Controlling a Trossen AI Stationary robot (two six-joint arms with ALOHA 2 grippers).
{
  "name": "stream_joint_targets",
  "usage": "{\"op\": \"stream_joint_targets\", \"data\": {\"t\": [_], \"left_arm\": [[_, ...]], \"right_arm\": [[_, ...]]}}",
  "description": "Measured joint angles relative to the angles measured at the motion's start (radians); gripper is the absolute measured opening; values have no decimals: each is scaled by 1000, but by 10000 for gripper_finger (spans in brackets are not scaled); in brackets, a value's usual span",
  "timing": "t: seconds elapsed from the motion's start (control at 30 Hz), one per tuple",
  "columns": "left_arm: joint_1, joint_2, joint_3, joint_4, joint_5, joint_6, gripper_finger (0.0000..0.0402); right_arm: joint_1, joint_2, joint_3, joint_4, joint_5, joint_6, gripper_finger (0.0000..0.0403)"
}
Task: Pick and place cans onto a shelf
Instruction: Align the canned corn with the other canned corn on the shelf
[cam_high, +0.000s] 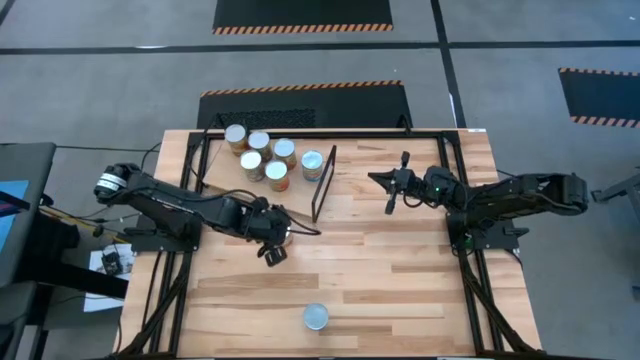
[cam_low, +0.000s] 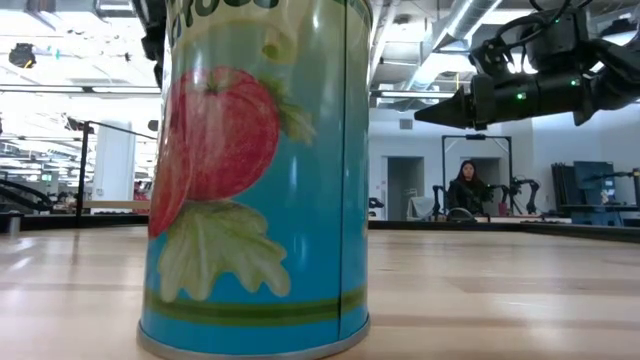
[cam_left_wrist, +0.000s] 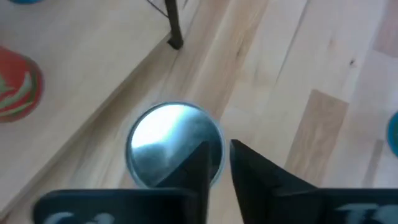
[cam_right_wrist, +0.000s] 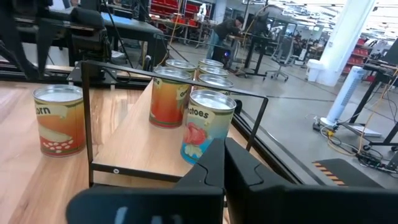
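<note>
High view: I have the left hand (cam_high: 272, 243) low over the surface (cam_high: 400, 270) just left of centre, directly above a can. In the left wrist view that can's silver lid (cam_left_wrist: 176, 144) sits right under the fingers (cam_left_wrist: 198, 163), which stand nearly together with only a thin slit between them; they are above the lid, not around the can, so I read the left hand as all but closed and holding nothing.

The shelf (cam_high: 225, 170) lies at about 11 o'clock from the surface's centre, its black frame (cam_high: 322, 184) closing the right end. Six cans stand on it in a cluster: four with pale lids (cam_high: 259, 142), one orange-sided (cam_high: 277, 176), and one silver-topped (cam_high: 312, 164) next to the frame. The right wrist view shows these upright, a blue tomato-label can (cam_right_wrist: 206, 127) closest to the frame.

One more can (cam_high: 316, 318) stands alone at 6 o'clock near the surface's front edge; it fills the low view, blue with a tomato picture (cam_low: 258, 175).

The right hand (cam_high: 391, 183) hovers above the surface at about 2 o'clock, pointing toward the shelf, well apart from every can. Its fingers (cam_right_wrist: 208, 163) rest almost against each other, empty.
</note>
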Motion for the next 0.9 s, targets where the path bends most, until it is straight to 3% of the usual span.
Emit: {"op": "stream_joint_targets", "data": {"t": [0.27, 0.53, 0.7, 0.9], "left_arm": [[-11, 56, 2, 39, -25, 2, 116], [-11, 120, 24, 16, -40, 4, 135], [-12, 145, 27, -13, -63, 16, 107], [-21, 149, 49, -71, -53, 114, 17]], "right_arm": [[0, 0, 0, -7, 1, -1, 16], [0, 0, 0, -9, 1, -3, 16], [0, 0, 0, -10, 1, -3, 15], [0, 0, 0, -12, 2, -7, 15]]}}
